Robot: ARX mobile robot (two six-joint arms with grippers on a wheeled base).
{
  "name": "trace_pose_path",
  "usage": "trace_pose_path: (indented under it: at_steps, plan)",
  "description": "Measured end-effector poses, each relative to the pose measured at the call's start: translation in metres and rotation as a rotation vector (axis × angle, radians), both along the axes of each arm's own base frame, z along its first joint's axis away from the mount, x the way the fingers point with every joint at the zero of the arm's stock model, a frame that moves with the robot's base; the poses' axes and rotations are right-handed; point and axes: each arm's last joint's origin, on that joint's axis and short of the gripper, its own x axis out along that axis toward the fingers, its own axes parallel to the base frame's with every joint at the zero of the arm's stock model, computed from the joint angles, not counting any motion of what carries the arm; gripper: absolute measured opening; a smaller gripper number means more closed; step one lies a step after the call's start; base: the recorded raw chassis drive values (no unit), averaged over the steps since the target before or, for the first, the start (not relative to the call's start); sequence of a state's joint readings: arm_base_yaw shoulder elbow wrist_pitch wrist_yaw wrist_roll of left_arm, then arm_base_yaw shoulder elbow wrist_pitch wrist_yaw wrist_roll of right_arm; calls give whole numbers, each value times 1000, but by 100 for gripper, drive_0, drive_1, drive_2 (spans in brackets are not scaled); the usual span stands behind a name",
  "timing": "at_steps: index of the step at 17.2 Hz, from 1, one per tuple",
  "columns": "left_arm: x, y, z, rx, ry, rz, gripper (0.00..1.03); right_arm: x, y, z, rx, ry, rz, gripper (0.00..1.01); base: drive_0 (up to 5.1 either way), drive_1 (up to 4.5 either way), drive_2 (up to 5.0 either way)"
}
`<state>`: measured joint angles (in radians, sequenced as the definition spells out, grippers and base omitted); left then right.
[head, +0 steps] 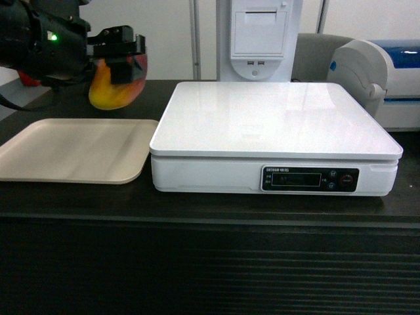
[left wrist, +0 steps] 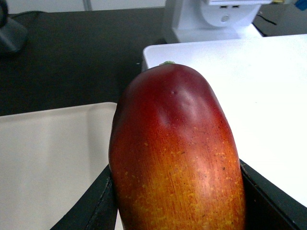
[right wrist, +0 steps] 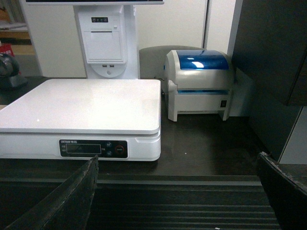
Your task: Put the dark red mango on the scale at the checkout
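My left gripper (head: 117,49) is clamped on the dark red mango (head: 113,82), held above the checkout's (head: 210,262) left rear edge. Beige tray (head: 72,149) — nothing in it. Scale (head: 275,125) bare — my right gripper (right wrist: 177,191) gapes wide, holding nothing.

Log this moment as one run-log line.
left hand: shut on dark red mango | mango: airborne beside scale | right hand: open, empty

The scale (head: 275,118) platform is lying bare, open from the checkout (head: 210,210) front edge. A receipt printer post (head: 259,36) is blocking its back edge, a label printer (head: 384,72) is crowding the back right corner, and a beige tray (head: 72,149) is sitting just beside its left edge.
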<state>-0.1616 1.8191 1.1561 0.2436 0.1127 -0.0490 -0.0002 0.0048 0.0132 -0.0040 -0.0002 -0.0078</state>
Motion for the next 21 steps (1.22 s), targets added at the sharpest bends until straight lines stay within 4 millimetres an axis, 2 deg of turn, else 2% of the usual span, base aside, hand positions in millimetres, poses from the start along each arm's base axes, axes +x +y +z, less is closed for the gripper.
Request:
trace_pose_path:
  at_steps: [5, 8, 10, 15, 21]
  plan:
    - [-11, -47, 2, -35, -2, -76, 62, 0, 0, 0, 0, 0, 0, 98, 0, 0, 0]
    - [-2, -76, 10, -38, -17, -123, 62, 0, 0, 0, 0, 0, 0, 98, 0, 0, 0]
    - [7, -98, 5, -18, 10, -146, 62, 0, 0, 0, 0, 0, 0, 98, 0, 0, 0]
    - [15, -113, -1, -5, 37, -167, 62, 0, 0, 0, 0, 0, 0, 98, 0, 0, 0]
    - [44, -159, -12, 33, 86, -196, 62, 0, 0, 0, 0, 0, 0, 98, 0, 0, 0]
